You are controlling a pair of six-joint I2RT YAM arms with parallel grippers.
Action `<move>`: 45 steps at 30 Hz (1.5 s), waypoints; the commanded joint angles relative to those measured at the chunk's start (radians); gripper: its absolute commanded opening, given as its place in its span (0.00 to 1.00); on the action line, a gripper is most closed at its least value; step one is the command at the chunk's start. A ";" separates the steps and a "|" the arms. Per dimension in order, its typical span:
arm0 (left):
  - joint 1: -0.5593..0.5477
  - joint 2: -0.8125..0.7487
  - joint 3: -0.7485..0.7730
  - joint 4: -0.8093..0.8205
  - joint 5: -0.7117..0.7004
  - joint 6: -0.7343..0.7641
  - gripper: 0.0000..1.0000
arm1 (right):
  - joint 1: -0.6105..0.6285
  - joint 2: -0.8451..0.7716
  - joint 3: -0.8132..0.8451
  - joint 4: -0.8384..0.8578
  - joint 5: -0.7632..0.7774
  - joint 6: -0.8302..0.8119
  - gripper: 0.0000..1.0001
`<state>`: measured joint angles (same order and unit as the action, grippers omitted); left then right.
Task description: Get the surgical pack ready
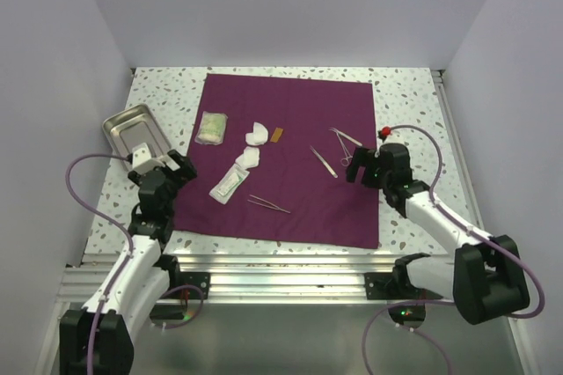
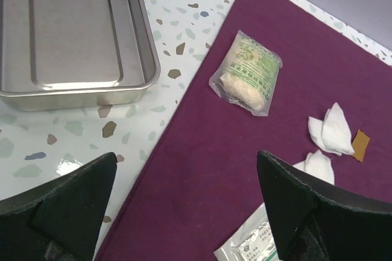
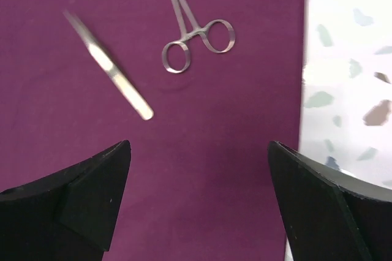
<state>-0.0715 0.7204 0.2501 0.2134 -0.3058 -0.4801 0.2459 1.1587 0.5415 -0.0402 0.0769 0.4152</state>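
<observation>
The plum-purple cloth [image 1: 290, 159] lies spread flat on the table. On it lie a green-printed packet [image 1: 212, 127], white gauze pieces [image 1: 255, 135], a flat clear packet [image 1: 230, 181], a small tan strip [image 1: 277, 134], tweezers [image 1: 323, 161], forceps [image 1: 268, 204] and ring-handled scissors [image 1: 345, 142]. The steel tray [image 1: 134, 131] sits empty left of the cloth. My left gripper [image 2: 187, 178] is open above the cloth's left edge. My right gripper [image 3: 199, 169] is open above the cloth's right part, below the scissors [image 3: 196, 34] and tweezers [image 3: 110, 68].
The speckled tabletop [image 1: 409, 106] is bounded by white walls on three sides. A metal rail [image 1: 281, 274] runs along the near edge by the arm bases. A small red fitting [image 1: 384, 133] sits on my right gripper's cable.
</observation>
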 commanded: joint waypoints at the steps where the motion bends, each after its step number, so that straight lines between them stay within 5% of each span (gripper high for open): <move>1: 0.002 0.045 0.020 0.017 0.050 -0.109 1.00 | 0.018 -0.002 0.031 0.080 -0.109 -0.049 0.96; 15: 0.004 0.001 0.061 -0.172 -0.001 -0.153 1.00 | 0.461 0.255 0.199 0.094 -0.342 -0.358 0.81; 19: 0.004 -0.047 0.069 -0.212 0.057 -0.161 1.00 | 0.611 0.387 0.288 -0.002 -0.240 -0.443 0.75; 40: 0.004 -0.090 0.095 -0.273 0.146 -0.104 1.00 | 0.702 0.570 0.402 -0.052 -0.169 -0.501 0.31; 45: 0.004 -0.056 0.124 -0.256 0.258 -0.068 1.00 | 0.702 0.578 0.402 -0.041 -0.175 -0.495 0.11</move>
<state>-0.0715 0.6483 0.3214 -0.0544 -0.1322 -0.5900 0.9424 1.7218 0.9169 -0.0750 -0.0963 -0.0734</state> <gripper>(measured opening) 0.997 0.152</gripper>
